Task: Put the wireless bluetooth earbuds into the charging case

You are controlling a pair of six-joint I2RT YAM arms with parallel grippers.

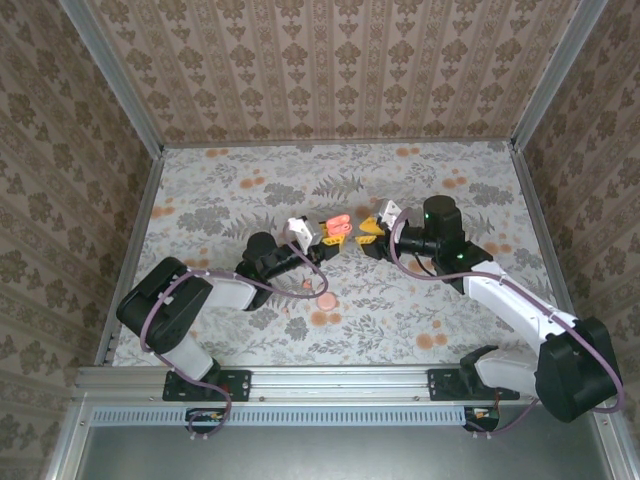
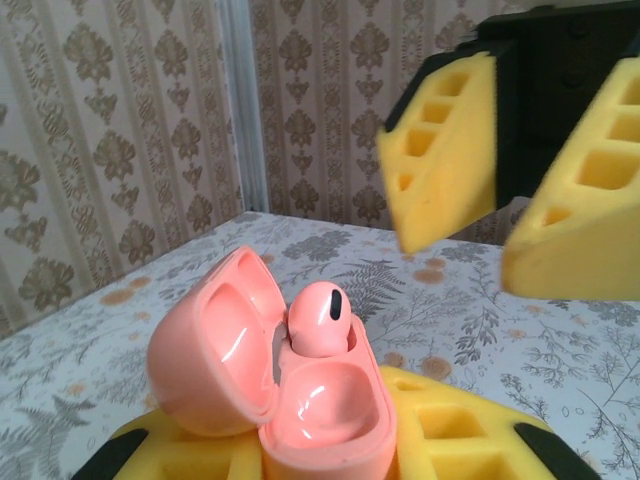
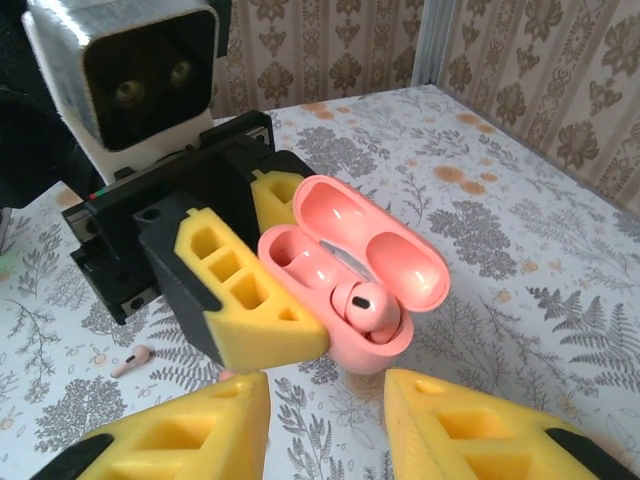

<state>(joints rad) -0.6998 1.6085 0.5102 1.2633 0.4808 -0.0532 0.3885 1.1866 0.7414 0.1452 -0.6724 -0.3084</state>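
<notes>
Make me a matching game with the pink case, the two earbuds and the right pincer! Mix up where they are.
Things:
1. charging case
2. earbud with the black spot
3. other earbud
4. right pincer

Places or states:
A. lying on the table
B. open, holding nothing
C. gripped by the left pincer
D. sitting in the case

Pairs: 1-C, 2-D, 3-A, 4-B

one charging case (image 3: 385, 245), two earbuds (image 3: 362, 305) (image 3: 132, 360), two end effectors (image 1: 330, 234) (image 1: 368, 231).
</notes>
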